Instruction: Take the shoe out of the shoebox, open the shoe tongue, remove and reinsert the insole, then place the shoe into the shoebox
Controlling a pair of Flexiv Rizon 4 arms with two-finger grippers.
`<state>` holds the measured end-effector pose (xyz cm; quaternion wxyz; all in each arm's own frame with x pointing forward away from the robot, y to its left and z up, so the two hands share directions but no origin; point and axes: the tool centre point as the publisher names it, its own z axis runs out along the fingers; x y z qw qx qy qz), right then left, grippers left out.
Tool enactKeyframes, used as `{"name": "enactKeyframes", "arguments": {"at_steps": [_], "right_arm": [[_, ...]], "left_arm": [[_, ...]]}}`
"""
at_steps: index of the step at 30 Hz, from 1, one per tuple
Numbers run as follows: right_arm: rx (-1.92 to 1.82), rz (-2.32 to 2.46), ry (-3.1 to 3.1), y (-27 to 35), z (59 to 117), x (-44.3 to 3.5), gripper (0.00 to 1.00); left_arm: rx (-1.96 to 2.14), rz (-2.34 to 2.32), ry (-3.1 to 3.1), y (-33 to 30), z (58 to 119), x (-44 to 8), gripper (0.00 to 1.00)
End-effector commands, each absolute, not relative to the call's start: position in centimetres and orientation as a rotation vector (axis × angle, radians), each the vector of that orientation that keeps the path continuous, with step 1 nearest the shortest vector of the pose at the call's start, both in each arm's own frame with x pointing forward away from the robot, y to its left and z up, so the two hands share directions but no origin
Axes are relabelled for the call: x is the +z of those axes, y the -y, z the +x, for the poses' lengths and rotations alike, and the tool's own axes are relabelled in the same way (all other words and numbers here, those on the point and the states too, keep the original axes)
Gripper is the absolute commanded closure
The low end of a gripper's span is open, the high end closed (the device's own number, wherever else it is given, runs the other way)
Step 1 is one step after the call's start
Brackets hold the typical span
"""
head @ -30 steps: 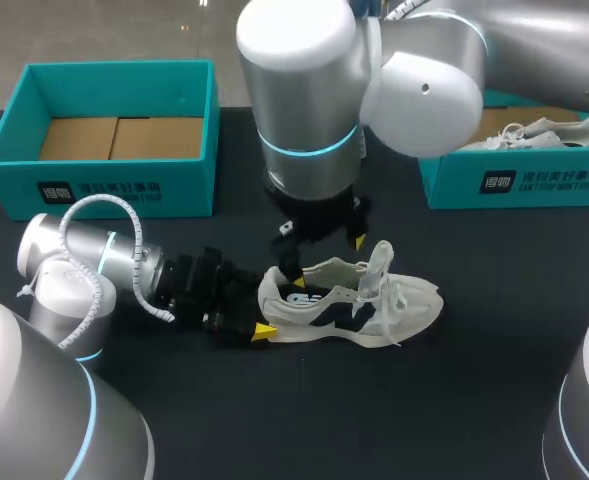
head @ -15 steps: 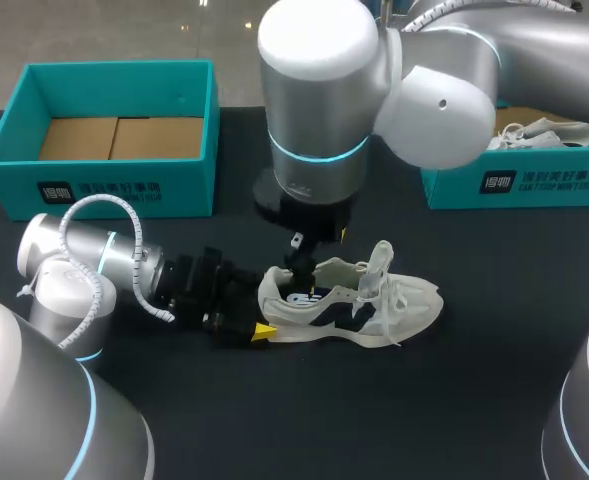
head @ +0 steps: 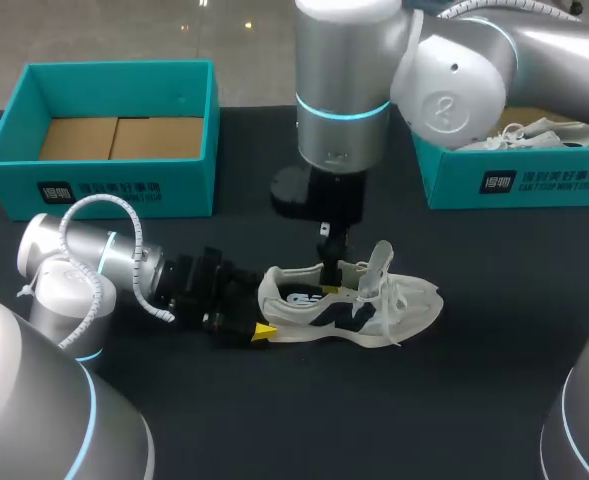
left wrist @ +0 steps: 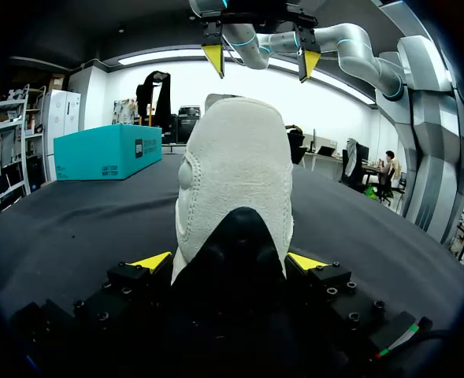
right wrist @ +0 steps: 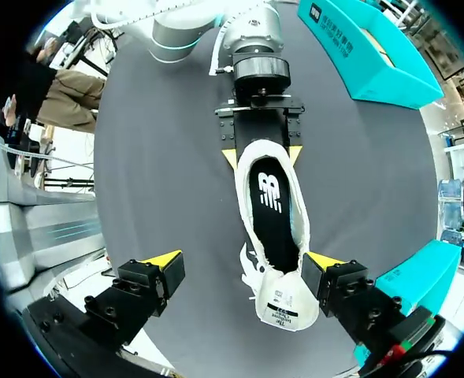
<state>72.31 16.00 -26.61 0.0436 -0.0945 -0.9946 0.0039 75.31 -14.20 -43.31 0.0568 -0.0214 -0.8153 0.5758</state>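
Shoebox [head: 114, 190]: far left, on table [head: 424, 400].
Left gripper [left wrist: 230, 261]: jaws clamped on the shoe's heel.
Shoe [head: 374, 310]: centre of table, sole down, toe pointing right.
Right gripper [right wrist: 243, 259]: over the shoe's opening, jaws wide.

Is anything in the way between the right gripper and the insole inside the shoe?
Nothing visible does. The right gripper hangs open over the shoe, the tongue lies back toward the toe, and the black insole shows uncovered. The left gripper clamps only the heel.
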Motion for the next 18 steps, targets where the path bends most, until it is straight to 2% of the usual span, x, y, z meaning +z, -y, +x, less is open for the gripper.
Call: {"name": "enactKeyframes", "arguments": {"at_steps": [1,12,14,16,18], "right_arm": [[0.023,-0.286,3.025,-16.4,72.6,-26.8,0.00],[0.038,-0.276,3.028,-16.9,73.0,-27.1,0.00],[0.038,-0.283,3.021,-17.4,73.3,-27.5,0.53],[0.021,-0.296,3.012,-17.6,73.7,-28.2,0.98],[-0.009,-0.301,3.007,-17.6,74.0,-28.9,1.00]], "left_arm": [[1.746,-0.065,2.473,14.4,75.3,-43.6,1.00],[1.746,-0.065,2.473,14.4,75.3,-43.6,1.00],[1.746,-0.065,2.473,14.4,75.3,-43.6,1.00],[1.746,-0.065,2.473,14.4,75.3,-43.6,1.00],[1.746,-0.065,2.473,14.4,75.3,-43.6,1.00]]}}
